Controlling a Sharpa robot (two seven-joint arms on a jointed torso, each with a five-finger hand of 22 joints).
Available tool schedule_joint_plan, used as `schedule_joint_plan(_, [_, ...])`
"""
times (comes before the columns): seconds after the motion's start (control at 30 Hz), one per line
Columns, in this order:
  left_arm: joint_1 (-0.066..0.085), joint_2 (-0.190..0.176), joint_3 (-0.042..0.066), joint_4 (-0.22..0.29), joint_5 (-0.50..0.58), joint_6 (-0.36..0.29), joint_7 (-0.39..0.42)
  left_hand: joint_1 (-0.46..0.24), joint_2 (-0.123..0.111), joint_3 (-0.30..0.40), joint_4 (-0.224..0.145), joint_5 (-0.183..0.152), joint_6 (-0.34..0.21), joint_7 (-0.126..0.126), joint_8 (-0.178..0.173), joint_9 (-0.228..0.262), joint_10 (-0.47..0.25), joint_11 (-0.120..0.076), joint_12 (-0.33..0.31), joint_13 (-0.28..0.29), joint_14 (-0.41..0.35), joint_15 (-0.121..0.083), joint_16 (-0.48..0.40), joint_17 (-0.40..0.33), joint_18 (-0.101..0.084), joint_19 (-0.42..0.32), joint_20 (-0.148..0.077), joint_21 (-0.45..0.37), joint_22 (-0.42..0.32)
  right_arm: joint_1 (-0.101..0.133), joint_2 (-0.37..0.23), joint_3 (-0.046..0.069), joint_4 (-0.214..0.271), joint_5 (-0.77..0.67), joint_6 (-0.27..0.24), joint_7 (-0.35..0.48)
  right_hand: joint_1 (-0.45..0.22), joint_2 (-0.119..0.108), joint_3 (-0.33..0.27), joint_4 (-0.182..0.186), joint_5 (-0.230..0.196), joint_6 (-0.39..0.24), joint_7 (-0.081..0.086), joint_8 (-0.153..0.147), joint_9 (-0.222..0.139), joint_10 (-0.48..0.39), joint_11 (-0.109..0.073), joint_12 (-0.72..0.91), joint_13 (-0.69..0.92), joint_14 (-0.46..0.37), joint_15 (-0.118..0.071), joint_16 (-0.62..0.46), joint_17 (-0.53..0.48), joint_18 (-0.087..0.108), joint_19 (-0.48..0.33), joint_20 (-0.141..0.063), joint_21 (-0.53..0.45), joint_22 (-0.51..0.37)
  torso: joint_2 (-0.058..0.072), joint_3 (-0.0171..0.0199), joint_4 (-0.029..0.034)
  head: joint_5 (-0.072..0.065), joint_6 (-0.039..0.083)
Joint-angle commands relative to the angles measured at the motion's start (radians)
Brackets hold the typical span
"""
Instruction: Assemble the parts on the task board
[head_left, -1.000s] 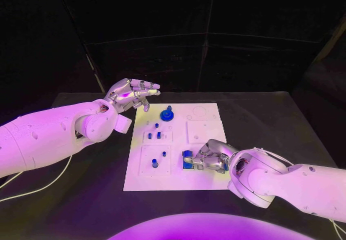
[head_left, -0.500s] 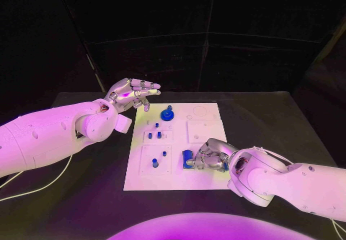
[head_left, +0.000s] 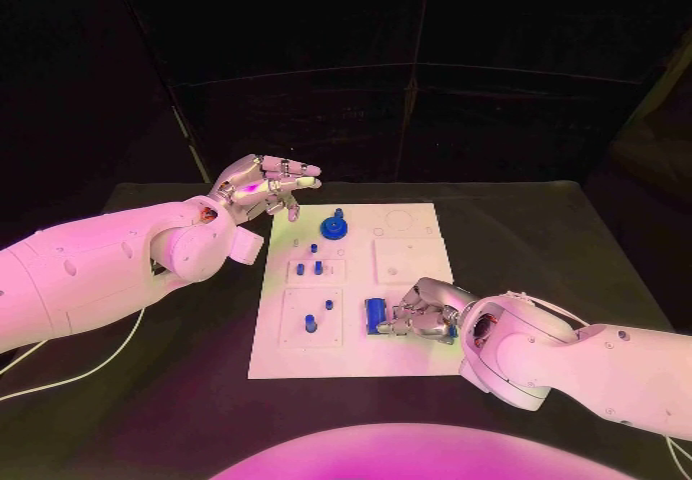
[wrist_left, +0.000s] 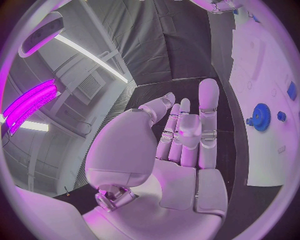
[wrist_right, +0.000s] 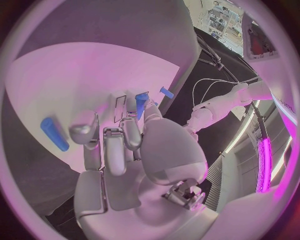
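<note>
The table (head_left: 577, 250) is black and matte, backed by dark curtain walls, with purple light over everything. The white task board (head_left: 411, 290) lies in the middle of it, its long axis running from the near edge toward the far edge.

Toward the table's left edge, the left robot hand (head_left: 264, 188) hovers above the board's far-left corner, holding nothing, its fingers loosely curled and apart. Just beside it on the board stands a blue gear part (head_left: 335, 228) with a small peg standing beside it; the left wrist view shows its toothed rim (wrist_left: 260, 117). Nearer the front, small blue pegs (head_left: 309, 268) stand upright in a recessed panel, and another blue peg (head_left: 309, 322) stands in the panel below.

Toward the near-right part of the board, the right robot hand (head_left: 421, 315) rests with fingers bent down against a blue block (head_left: 376, 312), whose long axis runs near to far. Whether it actually pinches the block I cannot tell; the fingers hide the contact. The right wrist view shows a blue cylinder (wrist_right: 54, 134) lying flat beside the fingers.
</note>
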Motion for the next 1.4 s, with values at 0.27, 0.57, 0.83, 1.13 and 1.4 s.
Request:
schedule_joint_plan(0.27, [0.001, -0.001, 0.0, 0.0, 0.003, 0.012, 0.008, -0.002, 0.005, -0.001, 0.0, 0.003, -0.004, 0.0, 0.006, 0.001, -0.009, 0.0, 0.004, -0.001, -0.006, 0.004, 0.003, -0.002, 0.007, 0.001, 0.005, -0.005, -0.001, 0.001, -0.012, 0.0, 0.006, 0.032, 0.019, 0.067, -0.048, -0.028, -0.048, 0.026, -0.075, -0.015, 0.007, 0.004, 0.006, 0.0, 0.001, -0.01, -0.002, 0.076, 0.001, 0.0, 0.122, -0.002, -0.01, 0.004, -0.012, -0.01, 0.001, -0.0004, 0.0001, -0.002, 0.003])
schedule_joint_plan(0.57, [0.001, 0.001, -0.001, 0.0, 0.003, 0.014, 0.008, -0.002, 0.005, -0.001, 0.0, 0.003, -0.004, 0.0, 0.006, 0.001, -0.009, 0.0, 0.004, -0.001, -0.006, 0.004, 0.003, -0.002, 0.007, 0.001, 0.005, -0.005, -0.001, 0.001, -0.017, 0.0, 0.001, 0.019, -0.029, 0.065, -0.031, 0.003, -0.044, 0.027, -0.041, -0.016, 0.006, 0.009, 0.011, 0.002, 0.001, -0.006, 0.004, 0.077, 0.001, 0.001, 0.124, -0.003, -0.007, 0.005, -0.009, -0.005, 0.001, 0.0003, 0.001, -0.004, 0.005])
schedule_joint_plan(0.83, [0.001, 0.001, -0.002, 0.0, 0.003, 0.014, 0.007, -0.002, 0.005, -0.001, 0.0, 0.003, -0.004, 0.0, 0.006, 0.001, -0.009, 0.0, 0.004, -0.001, -0.006, 0.004, 0.003, -0.002, 0.007, 0.001, 0.005, -0.005, -0.001, 0.001, -0.001, 0.0, -0.015, 0.014, -0.016, 0.039, -0.031, 0.035, -0.044, 0.038, -0.031, -0.006, 0.001, 0.02, 0.017, 0.014, -0.003, 0.01, 0.02, 0.078, -0.002, 0.002, 0.127, -0.004, -0.003, 0.003, -0.006, 0.001, 0.001, 0.0002, 0.0012, -0.003, 0.002])
schedule_joint_plan(1.13, [0.001, 0.002, -0.002, 0.0, 0.003, 0.014, 0.007, -0.002, 0.005, -0.001, 0.0, 0.003, -0.004, 0.0, 0.006, 0.001, -0.009, 0.0, 0.004, -0.001, -0.006, 0.004, 0.003, -0.002, 0.007, 0.001, 0.005, -0.005, -0.001, 0.002, 0.02, 0.0, -0.037, -0.036, -0.004, -0.012, 0.082, 0.061, -0.007, -0.037, -0.045, -0.005, -0.01, 0.032, 0.026, 0.024, -0.014, 0.02, 0.033, 0.078, -0.013, 0.002, 0.128, -0.004, -0.001, -0.006, -0.006, 0.002, 0.0, -0.0003, 0.001, -0.003, 0.0])
schedule_joint_plan(1.4, [0.001, 0.002, -0.003, -0.001, 0.003, 0.014, 0.006, -0.002, 0.005, -0.001, 0.0, 0.003, -0.004, 0.0, 0.006, 0.001, -0.009, 0.0, 0.004, -0.001, -0.006, 0.004, 0.003, -0.002, 0.007, 0.001, 0.005, -0.005, -0.001, 0.002, 0.028, 0.0, -0.045, -0.063, -0.023, -0.023, 0.108, 0.078, 0.014, -0.062, -0.061, -0.007, -0.012, 0.034, 0.028, 0.027, -0.016, 0.023, 0.038, 0.078, -0.014, 0.002, 0.129, -0.005, 0.0, -0.009, -0.005, 0.003, -0.001, -0.0004, 0.0007, -0.004, 0.0])
